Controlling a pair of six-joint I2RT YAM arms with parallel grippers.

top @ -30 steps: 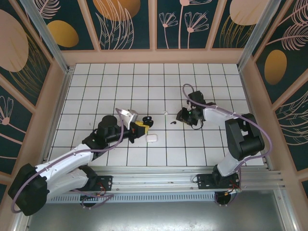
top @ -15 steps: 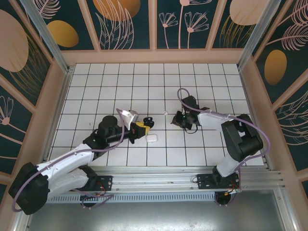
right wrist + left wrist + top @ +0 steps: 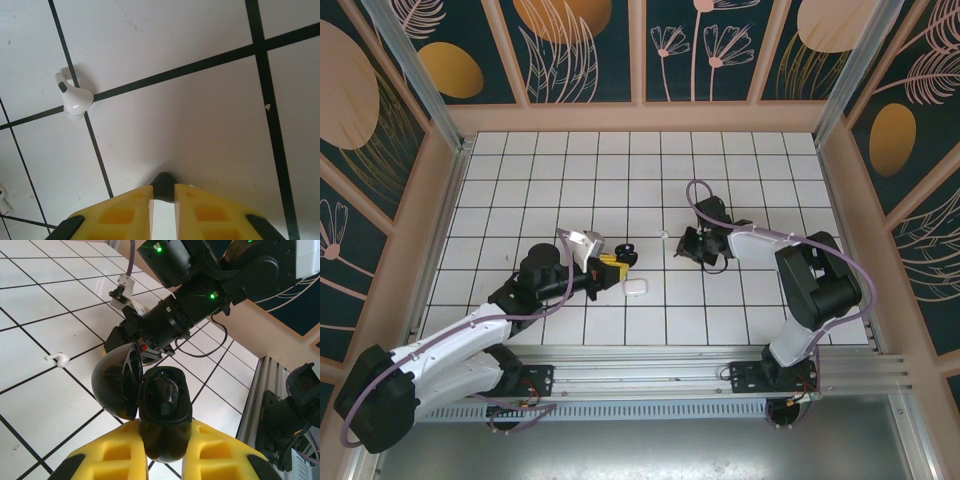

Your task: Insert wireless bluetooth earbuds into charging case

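My left gripper (image 3: 162,452) is shut on an upright black charging case (image 3: 165,412) whose lid (image 3: 117,382) hangs open to the left; a dark earbud seems to sit in its cavity. From above, this case (image 3: 625,252) is held left of the table's middle by the left gripper (image 3: 616,262). My right gripper (image 3: 163,194) is slightly open around a small black earbud (image 3: 163,181) resting against the tile. In the top view the right gripper (image 3: 687,247) is low over the tiles right of the case. A white earbud (image 3: 74,97) lies on a grid line beyond it.
A shut white charging case (image 3: 635,288) lies on the tiles just in front of the left gripper. The white earbud (image 3: 665,236) lies between the two grippers. The right arm (image 3: 190,315) reaches in to the right of the black case. A wooden rim (image 3: 640,118) bounds the white gridded table.
My right gripper has moved left and down onto the black earbud and its fingers have closed partway around it. The left gripper holds the black case in the same place.
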